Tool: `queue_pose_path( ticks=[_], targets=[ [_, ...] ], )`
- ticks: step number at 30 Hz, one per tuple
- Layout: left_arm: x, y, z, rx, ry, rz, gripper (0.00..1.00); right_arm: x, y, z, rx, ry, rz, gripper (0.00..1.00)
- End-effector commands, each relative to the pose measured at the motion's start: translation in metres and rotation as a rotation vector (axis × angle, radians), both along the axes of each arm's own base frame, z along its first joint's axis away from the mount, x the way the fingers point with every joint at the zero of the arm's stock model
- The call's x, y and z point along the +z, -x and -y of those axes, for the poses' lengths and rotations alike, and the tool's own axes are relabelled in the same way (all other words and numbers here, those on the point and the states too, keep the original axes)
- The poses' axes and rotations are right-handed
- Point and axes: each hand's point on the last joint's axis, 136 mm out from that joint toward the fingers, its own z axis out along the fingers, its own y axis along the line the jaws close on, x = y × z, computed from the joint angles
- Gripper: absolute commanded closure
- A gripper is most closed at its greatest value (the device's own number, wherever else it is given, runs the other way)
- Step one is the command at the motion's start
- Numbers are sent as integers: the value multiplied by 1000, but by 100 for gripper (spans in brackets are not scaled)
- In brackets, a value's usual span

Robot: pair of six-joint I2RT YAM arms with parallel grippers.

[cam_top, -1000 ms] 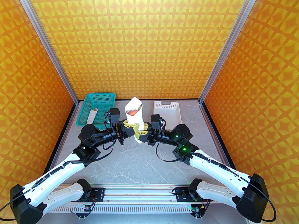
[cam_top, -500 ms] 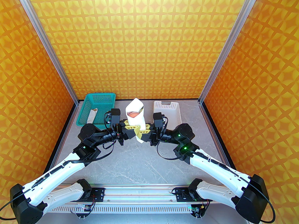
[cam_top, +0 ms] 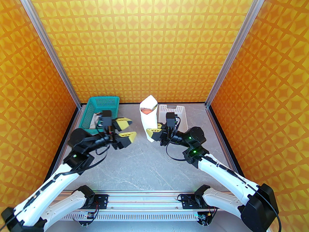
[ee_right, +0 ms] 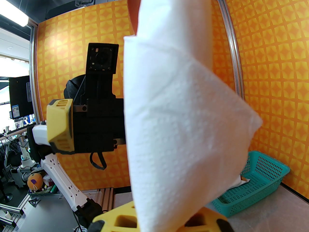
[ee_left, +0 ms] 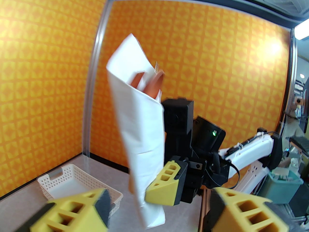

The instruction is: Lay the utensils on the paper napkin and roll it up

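Over the back half of the table (cam_top: 144, 168), my right gripper (cam_top: 151, 132) is clamped on the lower part of the paper napkin (cam_top: 147, 118). The napkin is rolled into a tall white cone standing nearly upright, its top leaning a touch to the left in the overhead view. Looking into the open top, I see the reddish-brown bowl of the spoon (cam_top: 146, 110) poking out. What else is wrapped inside, I cannot tell. In the right wrist view the paper runs down between the two yellow fingers. My left gripper (cam_top: 132, 128) sits off to the left, apart from the roll, jaws wide and nothing between them. Behind it is the teal basket (cam_top: 106, 100) with a slim white paper tube (ee_right: 237, 180) lying inside. The white basket (cam_top: 179, 110) stands just behind and right of the roll.
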Motion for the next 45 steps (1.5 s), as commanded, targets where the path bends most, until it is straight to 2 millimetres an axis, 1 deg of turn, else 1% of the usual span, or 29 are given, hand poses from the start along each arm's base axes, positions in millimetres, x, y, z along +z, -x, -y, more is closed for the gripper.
queue_pose_path(
  ticks=[1,5,7,10,18,22,27,29,30,36,41,45],
  targets=[
    [-2,9,-4,-60,-14,-18,15,23,20,5,71,-56,50,100],
    [4,20,2,-153,-28,5,7,29,34,-1,139,-73,59,100],
    [8,25,4,-192,-22,25,4,31,37,-6,154,-77,60,100],
    [13,27,7,-220,-11,41,2,32,43,-16,184,-78,65,100],
    [15,24,25,-280,13,50,0,29,46,-36,221,-68,63,100],
    [14,20,32,-309,35,42,2,27,48,-42,236,-63,59,100],
    [13,22,43,-355,30,40,3,23,47,-49,243,-54,54,100],
    [16,26,44,-368,31,47,4,23,47,-50,245,-53,57,100],
    [7,18,52,-373,17,19,5,24,47,-51,246,-53,57,100],
    [7,23,58,-408,8,23,13,22,44,-53,229,-54,52,100],
    [8,26,57,-413,8,33,25,22,40,-48,178,-60,54,100],
    [13,30,54,-412,19,56,34,22,39,-45,150,-58,57,100]
  ],
)
